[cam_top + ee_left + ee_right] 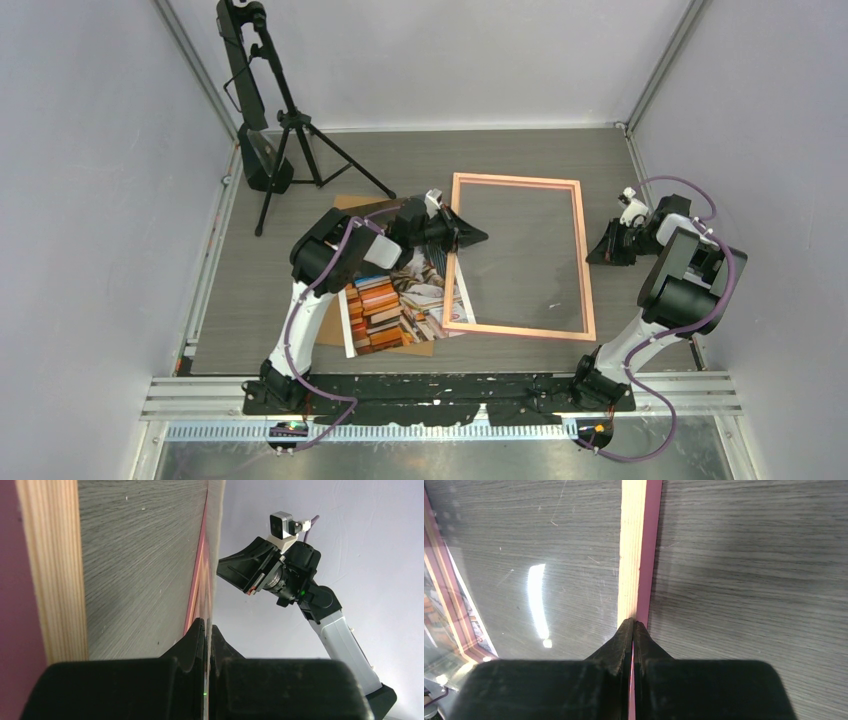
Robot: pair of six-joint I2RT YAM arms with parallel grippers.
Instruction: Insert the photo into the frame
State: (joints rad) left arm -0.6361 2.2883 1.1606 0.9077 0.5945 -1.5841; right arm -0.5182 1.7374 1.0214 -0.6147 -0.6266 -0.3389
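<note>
The salmon-pink frame (pixel 520 181) lies flat mid-table with a reflective pane in it. The cat-and-books photo (pixel 395 300) lies left of it, its right edge at the frame's left rail and its far end lifted. My left gripper (pixel 478 238) is over that left rail, shut on the photo's thin edge (pixel 212 555), which shows edge-on between the jaws (pixel 208 625). My right gripper (pixel 600 252) is shut with its tips at the frame's right rail (pixel 634 545). A pink strip shows through the hairline gap of the right gripper (pixel 633 622).
A plain brown backing board (pixel 330 320) lies under the photo. A black tripod with a camera (pixel 290 130) stands at the back left. Grey walls close in on both sides. The right arm (pixel 292 575) shows in the left wrist view.
</note>
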